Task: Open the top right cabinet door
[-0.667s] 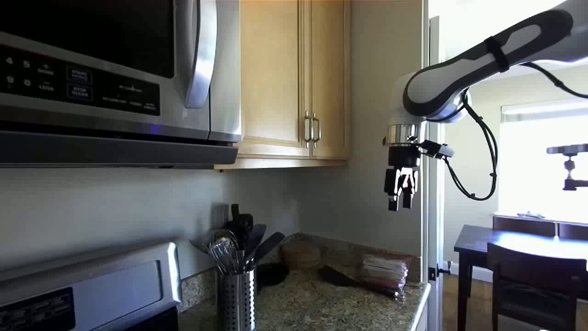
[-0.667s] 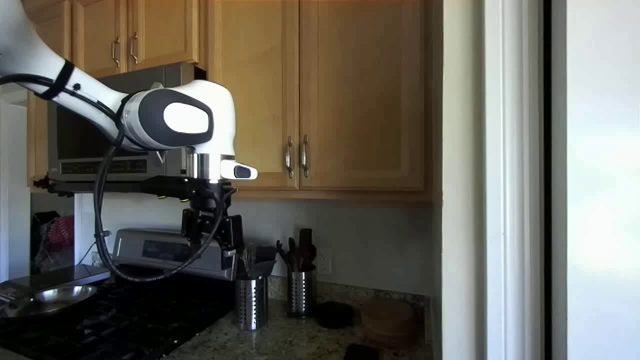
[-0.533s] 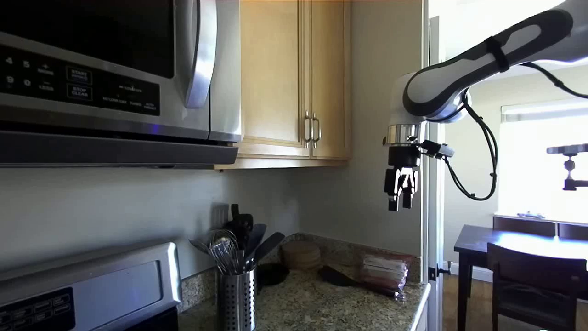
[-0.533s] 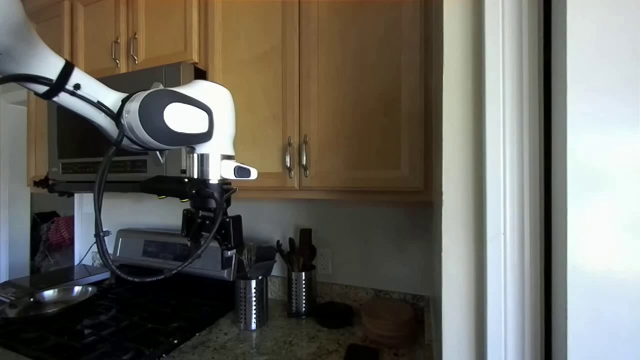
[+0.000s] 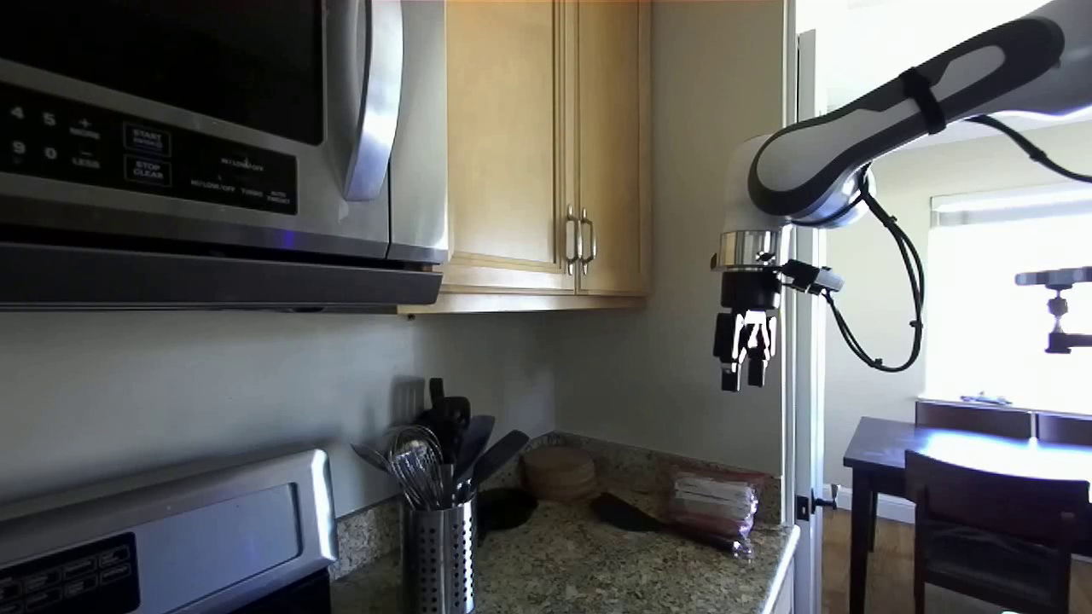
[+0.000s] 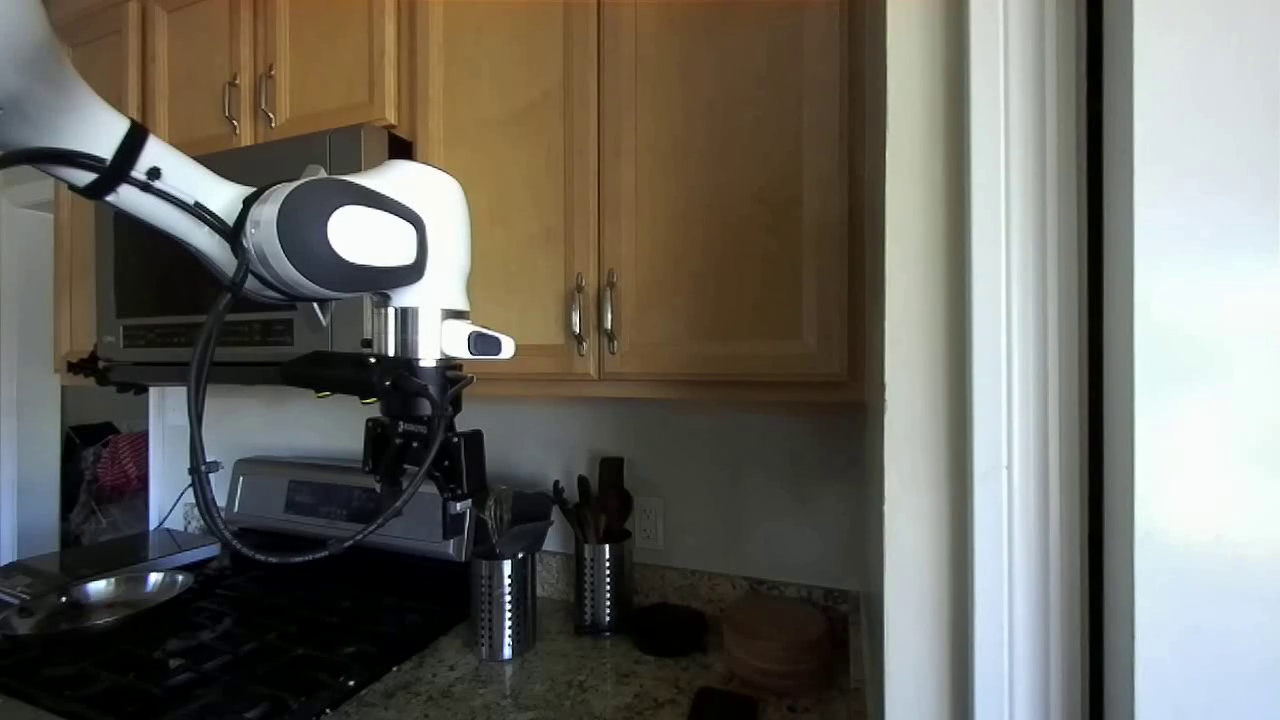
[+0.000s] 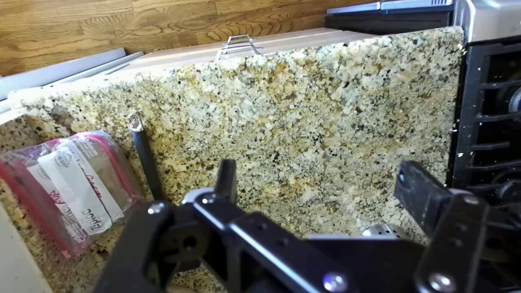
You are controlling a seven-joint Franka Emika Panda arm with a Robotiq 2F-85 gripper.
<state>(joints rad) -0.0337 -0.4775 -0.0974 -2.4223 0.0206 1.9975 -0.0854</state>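
Observation:
The top right cabinet door (image 6: 725, 190) is a tall light maple panel, shut, in both exterior views (image 5: 610, 145). Its slim vertical metal handle (image 6: 609, 312) sits near its left edge and also shows in an exterior view (image 5: 589, 240). The matching door (image 6: 510, 190) beside it is shut, with its own handle (image 6: 578, 314) close by. My gripper (image 5: 744, 377) points down, apart from the doors, with its fingertips lower than the handles. In the wrist view my gripper (image 7: 315, 173) is open, its fingers wide apart and nothing between them. The wrist view does not show the door.
A steel microwave (image 5: 358, 230) hangs left of the cabinet. Steel utensil holders (image 6: 504, 610) stand on the granite counter (image 7: 305, 122) beside the stove (image 6: 200, 640). A plastic bag (image 7: 77, 187) and a black-handled utensil (image 7: 146, 158) lie there. A wall (image 5: 717, 170) borders the cabinet's right side.

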